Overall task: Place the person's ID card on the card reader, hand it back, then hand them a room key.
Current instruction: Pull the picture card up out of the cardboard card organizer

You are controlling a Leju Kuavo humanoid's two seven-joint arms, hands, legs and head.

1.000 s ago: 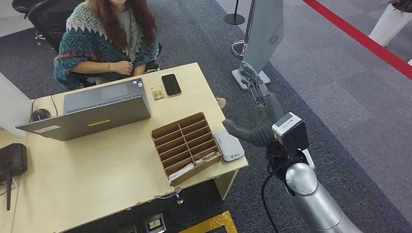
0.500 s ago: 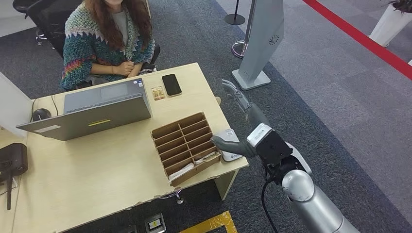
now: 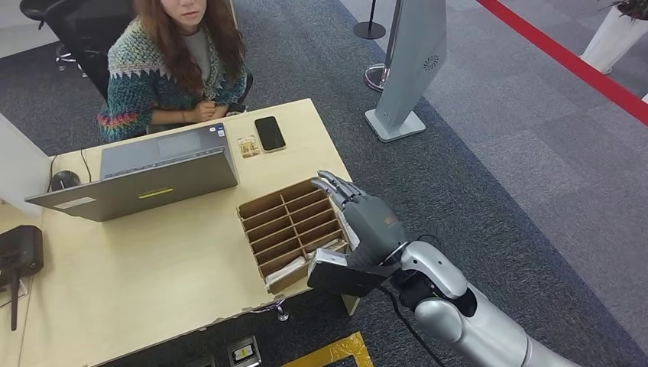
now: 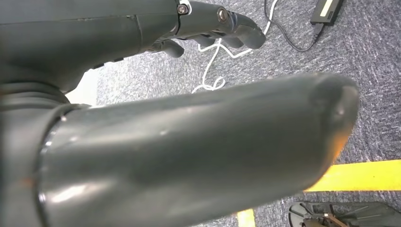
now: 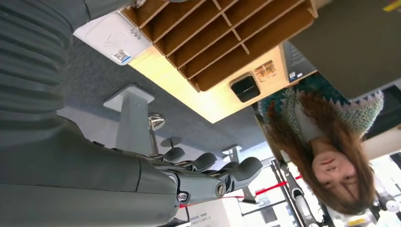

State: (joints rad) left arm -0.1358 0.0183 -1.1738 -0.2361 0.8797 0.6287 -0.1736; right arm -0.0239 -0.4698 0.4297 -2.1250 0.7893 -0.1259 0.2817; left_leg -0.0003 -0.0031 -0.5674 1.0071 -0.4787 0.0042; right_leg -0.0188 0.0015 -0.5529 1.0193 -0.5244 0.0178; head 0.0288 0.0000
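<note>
Reach for the ID card looks like the step in hand. Right hand (image 3: pixel 367 219) hovers over the rack (image 3: pixel 280 222), fingers (image 3: pixel 336 186) loosely spread, holding nothing. What seems the card (image 3: pixel 247 146) lies well beyond the fingertips, beside the phone (image 3: pixel 269 133). Next, the arm must extend further and the fingers pinch it.

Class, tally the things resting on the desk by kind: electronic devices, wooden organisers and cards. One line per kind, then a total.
Electronic devices: 5 — laptop, phone, mouse, card reader, black device
Wooden organisers: 1 — organiser
Cards: 1 — card
Total: 7
</note>
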